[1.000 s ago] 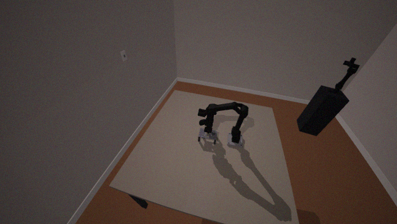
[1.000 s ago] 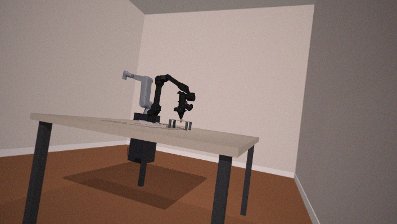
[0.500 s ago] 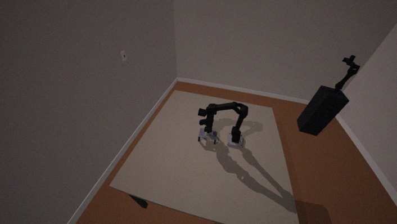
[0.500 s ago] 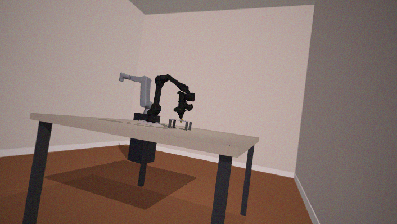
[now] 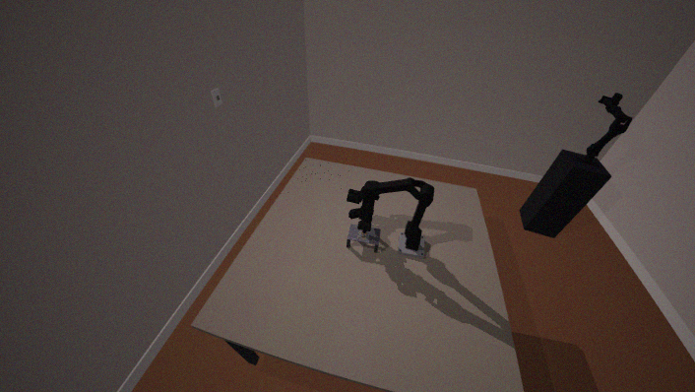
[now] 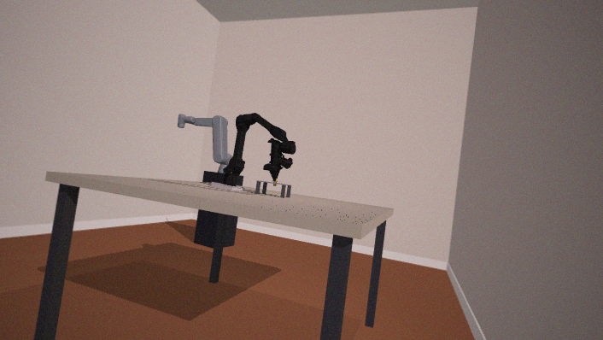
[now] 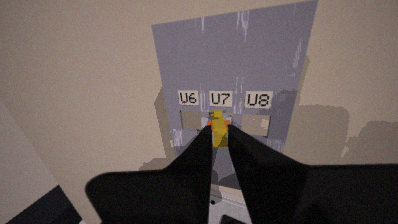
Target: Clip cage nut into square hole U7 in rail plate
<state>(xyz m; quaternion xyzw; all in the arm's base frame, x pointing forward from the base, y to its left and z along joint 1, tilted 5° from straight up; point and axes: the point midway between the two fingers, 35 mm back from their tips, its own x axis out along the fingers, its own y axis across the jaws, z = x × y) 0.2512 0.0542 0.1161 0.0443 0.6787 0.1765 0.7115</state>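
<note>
black arm [image 5: 394,187] arching over pale table [image 5: 305,291], bending down toward small raised plate [image 5: 355,235], casting long shadows

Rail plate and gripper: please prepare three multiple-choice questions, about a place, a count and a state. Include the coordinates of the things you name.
1. Which label is nearest the cage nut [image 7: 219,134]?
A) U6
B) U7
C) U8

2. How many labels does the rail plate [image 7: 200,55] show?
A) Two
B) Five
C) Three

3. How is the gripper [image 6: 275,180] [image 7: 218,130]?
A) Shut on the nut
B) Wide open
C) Shut on nothing

1 B: U7 sits directly above the nut in the wrist view.
2 C: U6, U7, U8 are readable.
3 A: the yellow nut is between the fingertips.
</note>
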